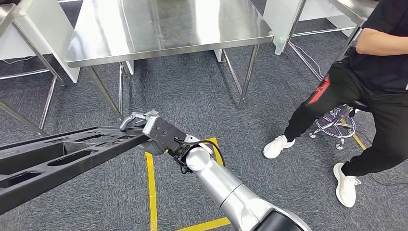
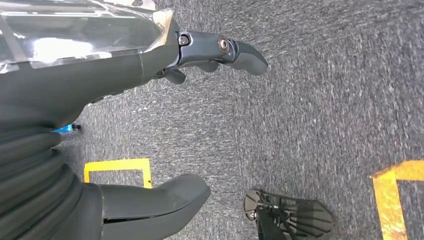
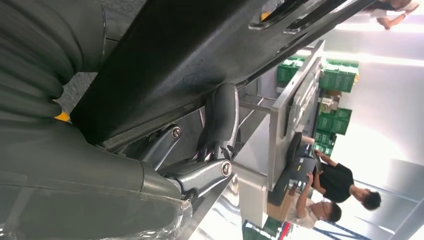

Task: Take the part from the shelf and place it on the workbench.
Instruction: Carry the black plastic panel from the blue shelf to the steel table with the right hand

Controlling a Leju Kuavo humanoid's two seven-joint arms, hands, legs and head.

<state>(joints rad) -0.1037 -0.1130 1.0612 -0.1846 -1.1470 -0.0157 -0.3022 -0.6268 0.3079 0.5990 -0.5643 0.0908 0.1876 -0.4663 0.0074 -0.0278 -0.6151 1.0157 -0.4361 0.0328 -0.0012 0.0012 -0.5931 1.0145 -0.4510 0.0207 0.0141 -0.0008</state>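
Over grey carpet (image 1: 192, 96), black part (image 1: 62, 159) within right hand (image 1: 154, 130) fingers (image 3: 220, 120).

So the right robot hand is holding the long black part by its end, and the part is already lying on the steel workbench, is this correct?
Not quite. The right robot hand does hold the long black part by its end, but the part is not on the steel workbench yet. In the head view the part is above the carpet, short of the bench.
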